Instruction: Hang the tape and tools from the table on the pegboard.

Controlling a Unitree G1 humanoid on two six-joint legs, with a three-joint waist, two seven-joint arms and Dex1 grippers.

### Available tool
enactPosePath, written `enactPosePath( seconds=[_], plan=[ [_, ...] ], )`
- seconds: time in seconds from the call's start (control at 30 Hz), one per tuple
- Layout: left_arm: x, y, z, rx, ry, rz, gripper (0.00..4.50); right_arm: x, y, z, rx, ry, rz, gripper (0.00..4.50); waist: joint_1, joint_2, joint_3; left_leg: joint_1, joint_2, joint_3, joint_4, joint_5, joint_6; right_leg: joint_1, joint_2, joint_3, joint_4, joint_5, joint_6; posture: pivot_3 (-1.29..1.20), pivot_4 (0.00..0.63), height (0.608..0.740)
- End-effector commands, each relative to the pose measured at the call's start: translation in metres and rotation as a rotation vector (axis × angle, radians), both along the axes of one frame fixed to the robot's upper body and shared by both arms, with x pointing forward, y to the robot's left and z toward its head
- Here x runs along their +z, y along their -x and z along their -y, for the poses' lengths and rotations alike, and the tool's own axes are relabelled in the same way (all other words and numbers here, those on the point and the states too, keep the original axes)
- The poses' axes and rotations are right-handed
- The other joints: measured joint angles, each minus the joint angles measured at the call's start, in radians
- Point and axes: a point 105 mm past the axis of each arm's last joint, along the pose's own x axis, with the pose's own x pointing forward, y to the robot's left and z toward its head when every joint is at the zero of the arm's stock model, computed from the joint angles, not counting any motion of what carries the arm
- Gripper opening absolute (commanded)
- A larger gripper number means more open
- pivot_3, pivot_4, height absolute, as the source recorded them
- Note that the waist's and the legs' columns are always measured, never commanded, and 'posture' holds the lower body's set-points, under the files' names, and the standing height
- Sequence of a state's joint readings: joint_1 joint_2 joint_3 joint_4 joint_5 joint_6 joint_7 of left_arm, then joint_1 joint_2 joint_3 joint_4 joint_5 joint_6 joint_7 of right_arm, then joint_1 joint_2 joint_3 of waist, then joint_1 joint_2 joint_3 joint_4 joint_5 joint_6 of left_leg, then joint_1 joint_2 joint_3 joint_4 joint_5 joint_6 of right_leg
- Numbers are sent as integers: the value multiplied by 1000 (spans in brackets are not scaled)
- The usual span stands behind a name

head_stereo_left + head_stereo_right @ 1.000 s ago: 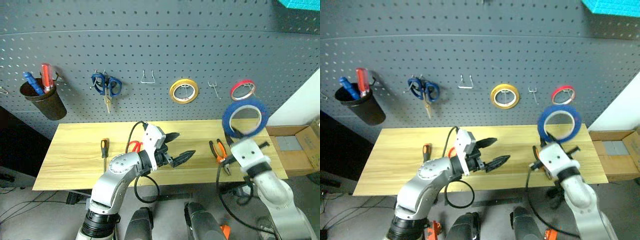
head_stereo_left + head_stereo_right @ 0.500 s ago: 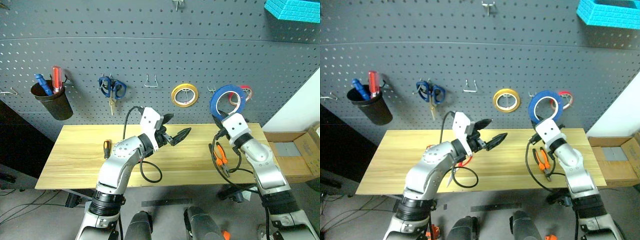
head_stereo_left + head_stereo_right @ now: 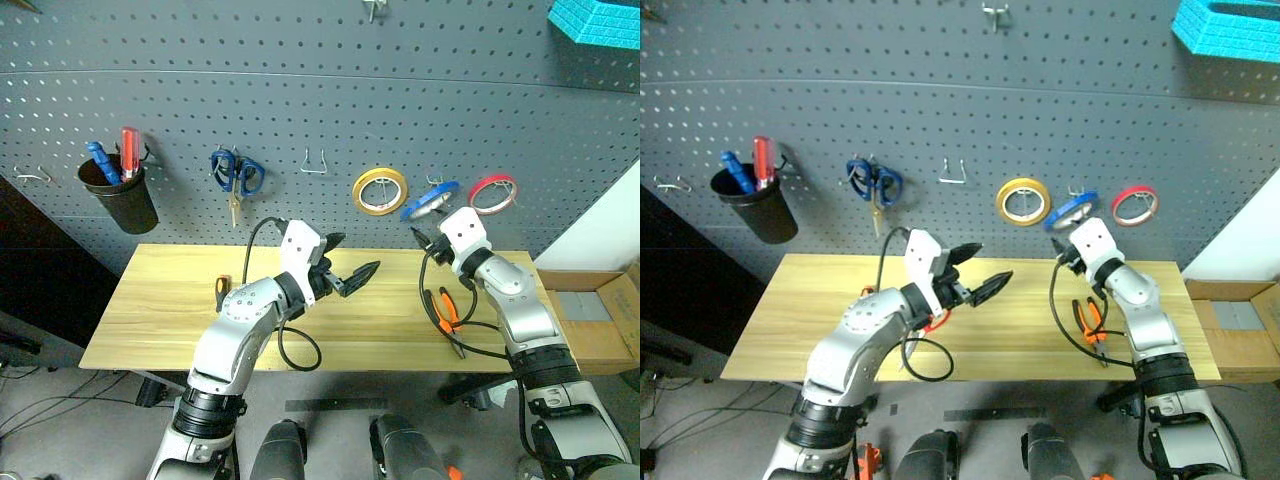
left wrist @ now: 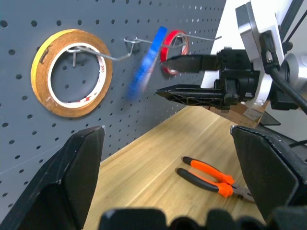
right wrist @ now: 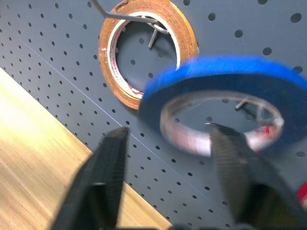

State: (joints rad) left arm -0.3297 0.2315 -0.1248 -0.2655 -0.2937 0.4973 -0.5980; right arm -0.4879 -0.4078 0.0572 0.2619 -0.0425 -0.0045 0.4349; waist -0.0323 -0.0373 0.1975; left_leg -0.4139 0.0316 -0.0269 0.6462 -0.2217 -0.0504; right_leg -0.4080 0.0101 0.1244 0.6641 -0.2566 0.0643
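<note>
- Right gripper (image 4: 189,76) up at the pegboard (image 3: 300,90), fingers spread, nothing pinched; blue tape (image 3: 430,200) just in front of the fingertips, apart from them.
- Blue tape on a metal hook (image 4: 125,48), tilted and blurred, between the yellow tape roll (image 3: 379,190) and the red tape roll (image 3: 493,191).
- Left gripper (image 3: 352,277) over the middle of the table (image 3: 160,320), fingers spread wide, empty, pointing toward the right arm.
- Pliers (image 3: 443,308) with orange handles flat on the table below the right arm.
- Screwdriver (image 3: 221,292) with orange-and-black handle on the table, left of the left arm.
- Red scissors (image 3: 930,322) on the table, mostly hidden under the left arm.
- Blue-handled scissors (image 3: 236,176) hang on the pegboard, left of an empty hook (image 3: 315,163).
- Black cup (image 3: 126,198) on the far left of the board holds a blue and a red handle.
- Teal tray (image 3: 598,20) at the top right corner.
- Cardboard box (image 3: 590,318) beside the table's right end.
</note>
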Motion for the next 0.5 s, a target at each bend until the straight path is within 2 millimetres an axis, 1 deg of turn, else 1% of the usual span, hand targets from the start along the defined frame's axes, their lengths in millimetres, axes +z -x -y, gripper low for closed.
enactPosePath(
  seconds=[0.03,0.07,0.1,0.17,0.2,0.23,0.3,0.33,0.37,0.4,0.5],
  plan=[
    [9,9,6,-31,15,36,4500,5,15,8,-6,-26,24,4085,3,0,0,0,0,0,0,0,0,0,0,0,0,0,0,60,157,740],
    [8,10,6,-33,16,31,4500,2,20,9,-8,-28,11,4439,5,0,0,0,0,0,0,0,0,0,0,0,0,0,0,58,159,740],
    [7,12,6,-34,16,26,4500,-2,25,10,-8,-31,-8,4475,6,0,0,0,0,-1,0,0,0,0,0,0,0,0,0,56,162,740],
    [-4,20,6,-49,6,-4,4500,-28,52,16,-30,-12,-134,4475,9,1,1,-1,-1,-1,0,0,0,0,-1,-1,-1,0,0,46,183,740],
    [-7,24,6,-55,0,-14,4500,-36,63,18,-40,-2,-184,4475,9,1,1,-1,-1,-1,0,0,0,0,-2,-1,-1,0,0,43,189,740],
    [-14,30,6,-72,-23,-24,4500,-50,75,22,-62,9,-282,4475,7,1,1,-1,-2,-1,-1,0,0,0,-2,-1,-1,0,0,34,203,740],
    [-22,39,6,-98,-59,-34,4500,-64,90,25,-87,25,-401,4475,1,3,3,-1,-2,-1,-1,0,0,0,-2,-1,-1,-1,0,30,210,740],
    [-31,46,6,-126,-104,-40,4500,-73,93,31,-138,29,-482,4475,-2,4,6,-1,-2,-1,0,0,0,0,-2,0,-1,-1,0,15,234,740],
    [-37,51,6,-149,-139,-43,4500,-77,93,37,-191,10,-538,4475,-10,5,13,0,-1,0,0,0,1,0,-2,0,-1,-2,2,13,243,740],
    [-43,57,7,-180,-173,-49,4500,-80,90,43,-239,-4,-591,4475,-15,5,15,2,-1,1,0,1,3,0,-2,2,0,-6,-1,11,257,740],
    [-53,69,9,-234,-228,-62,4500,-79,77,49,-316,-41,-685,4475,-26,5,41,9,-2,2,0,3,6,4,-2,4,1,-4,-3,8,288,740]
  ],
)
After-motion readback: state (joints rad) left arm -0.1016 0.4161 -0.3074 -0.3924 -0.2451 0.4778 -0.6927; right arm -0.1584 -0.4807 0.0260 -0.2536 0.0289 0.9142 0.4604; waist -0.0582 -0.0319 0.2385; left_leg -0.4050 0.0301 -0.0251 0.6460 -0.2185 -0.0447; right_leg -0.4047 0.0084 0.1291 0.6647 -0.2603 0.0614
